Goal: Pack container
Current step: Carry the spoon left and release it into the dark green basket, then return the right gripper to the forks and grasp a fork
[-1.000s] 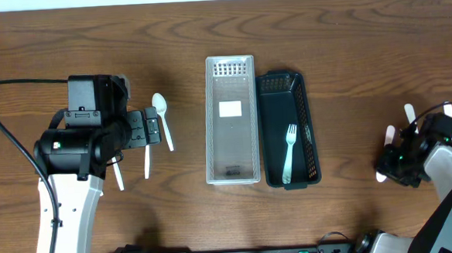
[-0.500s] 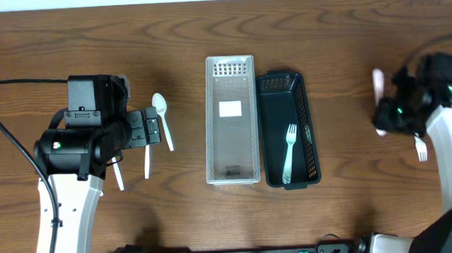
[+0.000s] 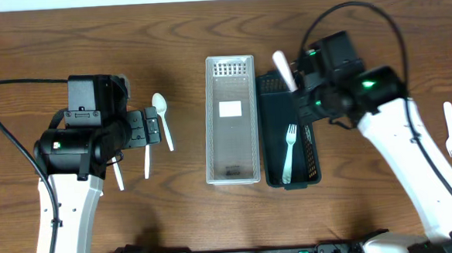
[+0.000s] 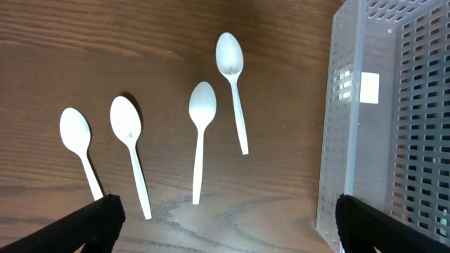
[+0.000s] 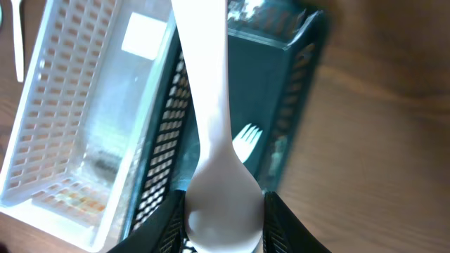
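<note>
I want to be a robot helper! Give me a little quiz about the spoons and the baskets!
1. How many spoons lie on the table in the left wrist view?
2. True or false: the right gripper is empty.
3. The clear basket and the dark basket stand side by side. Which one has a fork in it? A: the clear one. B: the dark one. C: both.

Key
1. Four.
2. False. It is holding a white plastic utensil.
3. B.
</note>
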`<control>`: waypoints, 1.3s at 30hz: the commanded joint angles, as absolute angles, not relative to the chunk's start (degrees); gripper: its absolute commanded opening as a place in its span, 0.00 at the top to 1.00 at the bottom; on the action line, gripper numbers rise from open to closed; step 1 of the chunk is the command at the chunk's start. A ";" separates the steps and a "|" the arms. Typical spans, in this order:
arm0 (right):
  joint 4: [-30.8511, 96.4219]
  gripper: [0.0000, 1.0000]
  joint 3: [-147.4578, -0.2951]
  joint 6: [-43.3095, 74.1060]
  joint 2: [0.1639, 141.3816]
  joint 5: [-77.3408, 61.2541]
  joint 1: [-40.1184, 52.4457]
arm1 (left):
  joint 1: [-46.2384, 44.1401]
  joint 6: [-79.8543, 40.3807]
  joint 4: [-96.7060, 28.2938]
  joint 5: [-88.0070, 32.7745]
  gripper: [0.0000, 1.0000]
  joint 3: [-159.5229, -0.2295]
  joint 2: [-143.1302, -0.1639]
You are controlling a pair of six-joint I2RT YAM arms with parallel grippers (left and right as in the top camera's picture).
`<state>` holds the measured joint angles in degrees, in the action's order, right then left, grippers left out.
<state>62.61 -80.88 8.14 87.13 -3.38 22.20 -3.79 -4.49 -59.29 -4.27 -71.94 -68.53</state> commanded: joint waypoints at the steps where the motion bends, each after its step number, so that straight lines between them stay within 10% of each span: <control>1: 62.78 0.99 -80.07 13.63 92.27 -1.72 24.03 | -3.55 -4.38 -59.35 -3.79 0.02 -72.88 -68.82; 14: 62.33 0.96 -80.07 14.79 108.42 -5.72 24.34 | -3.55 -4.38 -59.33 -3.79 0.02 -72.88 -68.82; 24: 63.44 0.01 -83.02 11.81 104.99 -5.28 24.08 | -3.55 -4.36 -59.29 -3.77 0.02 -72.88 -68.82; 39: 71.09 0.01 -92.36 -1.89 87.42 6.72 -4.78 | -3.55 -4.36 -59.33 -3.79 0.02 -72.88 -68.82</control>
<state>69.93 -93.01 6.26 85.89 7.16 3.07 -3.79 -4.49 -59.20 -4.29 -71.94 -68.53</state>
